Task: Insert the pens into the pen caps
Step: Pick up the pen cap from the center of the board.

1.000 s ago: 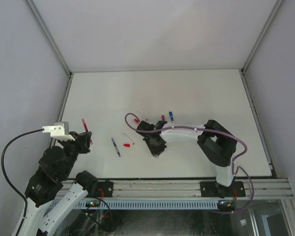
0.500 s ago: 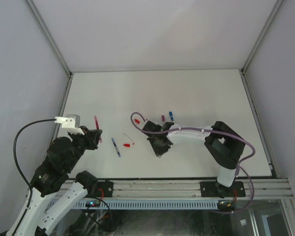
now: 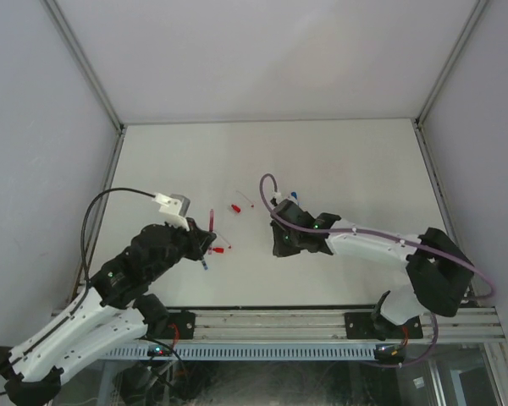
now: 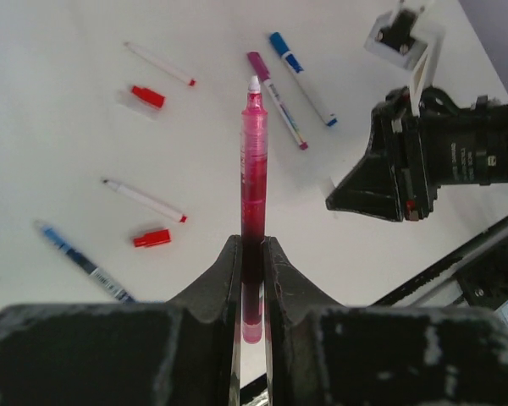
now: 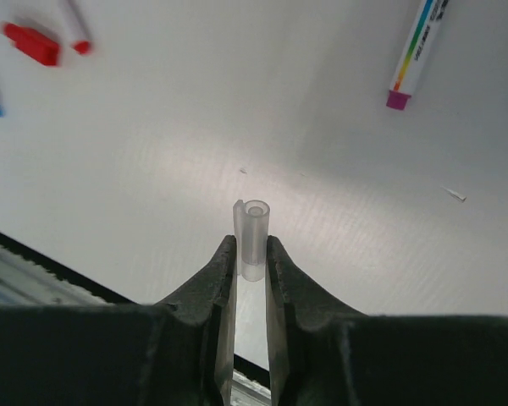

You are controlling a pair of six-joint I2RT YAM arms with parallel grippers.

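Note:
My left gripper (image 4: 252, 247) is shut on a translucent red pen (image 4: 252, 182), whose white tip points away toward the table's middle. In the top view this left gripper (image 3: 205, 241) holds the red pen (image 3: 212, 222) just left of centre. My right gripper (image 5: 251, 247) is shut on a clear pen cap (image 5: 254, 230), open end outward. The right gripper (image 3: 281, 240) points mostly down, a short gap from the pen. On the table lie two thin red-tipped pens (image 4: 159, 63) (image 4: 144, 200), two red caps (image 4: 147, 96) (image 4: 152, 238) and a blue pen (image 4: 83, 261).
A magenta-capped pen (image 4: 277, 100) and a blue-capped pen (image 4: 302, 78) lie side by side behind the right gripper. The table's near edge has a metal rail (image 3: 322, 326). Grey walls (image 3: 51, 101) enclose the white table (image 3: 347, 161) on three sides.
My left arm has swung right toward the table's middle, carrying the red pen. The right gripper has risen and turned, still pointing mostly down, and its arm has stretched out to the right.

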